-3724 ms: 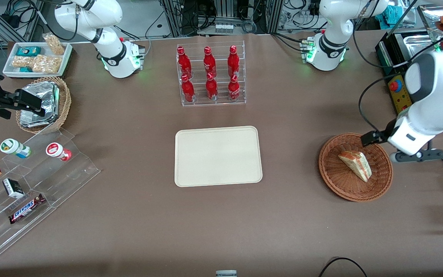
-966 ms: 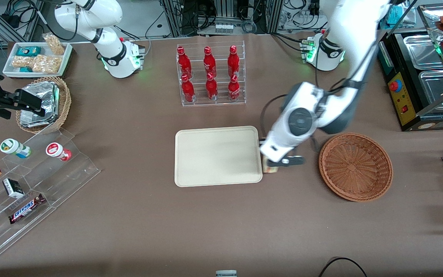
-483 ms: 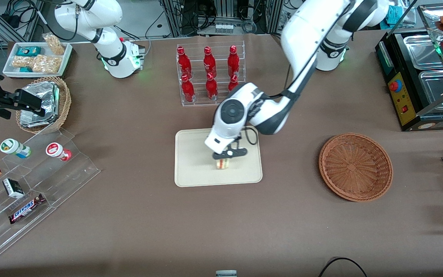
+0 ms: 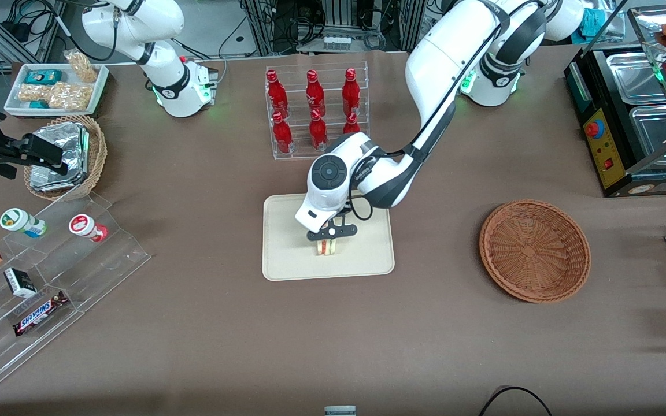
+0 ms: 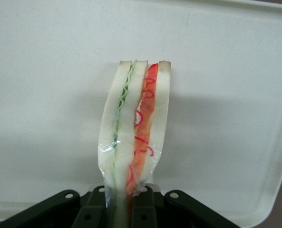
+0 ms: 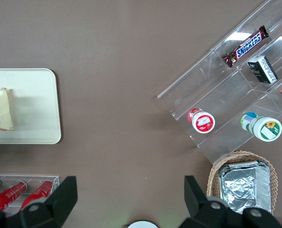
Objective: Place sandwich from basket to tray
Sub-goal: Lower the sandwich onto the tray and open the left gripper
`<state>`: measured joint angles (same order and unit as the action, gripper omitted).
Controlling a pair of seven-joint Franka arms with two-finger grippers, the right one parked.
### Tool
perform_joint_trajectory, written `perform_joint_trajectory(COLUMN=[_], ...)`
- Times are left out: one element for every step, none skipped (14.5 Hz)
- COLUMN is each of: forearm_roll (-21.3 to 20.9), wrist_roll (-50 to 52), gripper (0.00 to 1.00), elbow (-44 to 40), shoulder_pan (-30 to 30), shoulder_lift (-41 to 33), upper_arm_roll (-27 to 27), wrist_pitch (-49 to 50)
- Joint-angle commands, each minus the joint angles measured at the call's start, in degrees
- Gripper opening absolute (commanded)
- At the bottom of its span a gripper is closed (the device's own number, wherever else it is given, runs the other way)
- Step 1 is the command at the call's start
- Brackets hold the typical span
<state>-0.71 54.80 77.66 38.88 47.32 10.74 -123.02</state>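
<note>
The sandwich [image 4: 326,247] has left the basket [image 4: 535,251], where it lay earlier. The gripper [image 4: 327,236], jaws clamped on it, has carried it over the worktop to above the tray [image 4: 367,263], shifting slightly toward the parked arm's end in the last half second.

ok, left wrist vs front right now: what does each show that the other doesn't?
Only the left wrist view shows the sandwich up close, with its white, green and red layers edge-on. Only the front view shows the empty basket toward the working arm's end, and the rack of red bottles. Both show the sandwich held over the tray.
</note>
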Motion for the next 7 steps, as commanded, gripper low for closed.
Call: perform_joint_trajectory(forearm_roll=[-1.66, -1.66, -1.32, -1.14, -1.22, -1.57, -1.84], wrist_roll=[0.92, 1.01, 0.92, 1.53, 1.80, 2.76, 3.29], gripper=[0.17, 0.42, 0.99, 1.00, 1.00, 1.00, 1.00], elbow=[-2.07, -1.99, -2.07, -2.07, -1.99, -1.99, -1.64], shoulder_pan=[1.02, 1.02, 0.93, 0.85, 0.93, 1.11, 1.02], shoulder_lift=[1.72, 1.37, 0.76, 0.32, -0.82, -2.05, -3.71], upper_arm_roll=[-0.54, -0.46, -0.54, -0.46, -0.46, -0.54, -0.63], wrist_pitch=[0.50, 0.59, 1.02, 1.11, 1.20, 1.38, 1.55])
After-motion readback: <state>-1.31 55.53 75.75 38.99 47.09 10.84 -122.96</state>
